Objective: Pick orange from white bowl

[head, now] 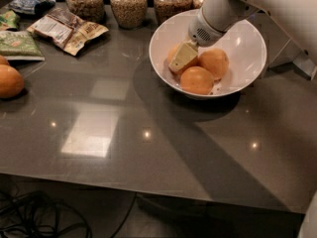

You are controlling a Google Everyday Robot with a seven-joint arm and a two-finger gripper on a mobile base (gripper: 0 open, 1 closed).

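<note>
The white bowl point(247, 43) stands at the back right of the dark table. It holds three oranges: one at the front point(197, 80), one at the right point(214, 62), and one at the left point(172, 52) that is partly hidden. My gripper point(183, 57) reaches down into the bowl from the upper right. Its cream tip lies over the left orange and touches it. The white arm point(257, 4) covers the bowl's far rim.
Another orange point(9, 81) lies at the table's left edge. Snack packets point(67, 29) and a green packet point(19, 44) lie at the back left. Glass jars of grain point(128, 4) stand along the back edge. Cables point(34, 222) lie on the floor.
</note>
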